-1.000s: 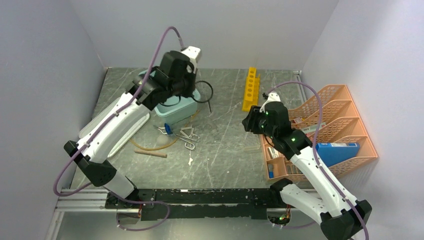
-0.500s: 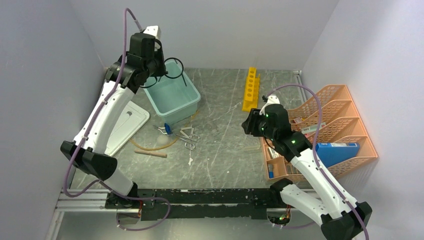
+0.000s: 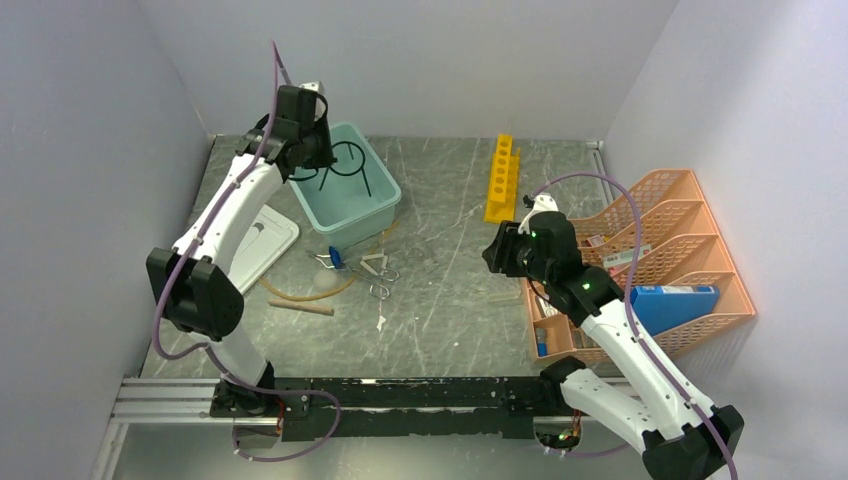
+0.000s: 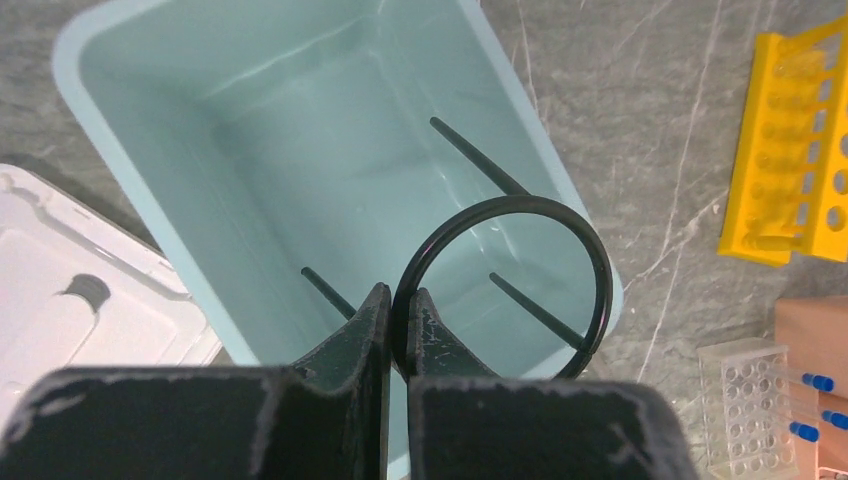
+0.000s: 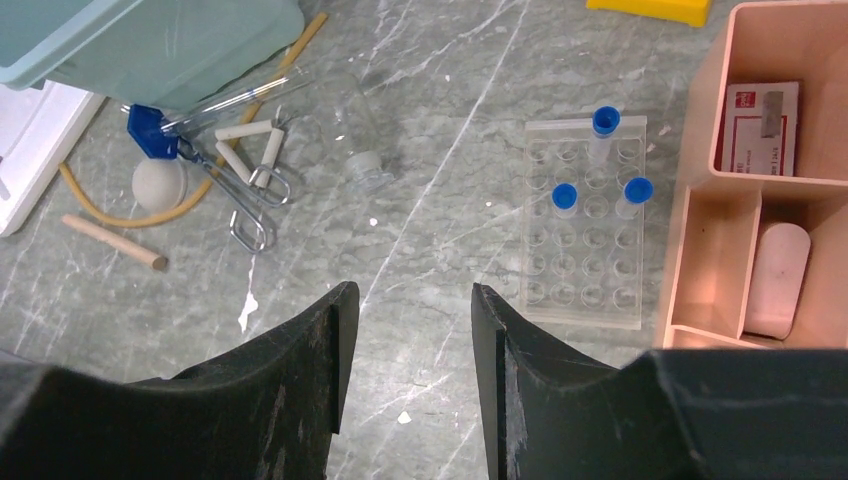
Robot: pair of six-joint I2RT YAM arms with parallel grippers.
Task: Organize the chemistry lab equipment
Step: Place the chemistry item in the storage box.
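Left claw clamped on the black wire ring stand.
Its legs point ahead of your claw, down into the teal tub directly beneath; your right claw hangs apart, well away.

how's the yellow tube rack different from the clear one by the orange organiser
The yellow rack is opaque, long and narrow; the clear rack is see-through and wider. The clear rack, holding three blue-capped tubes, sits beside the orange organiser; the yellow rack lies apart, farther back. Both have rows of holes.
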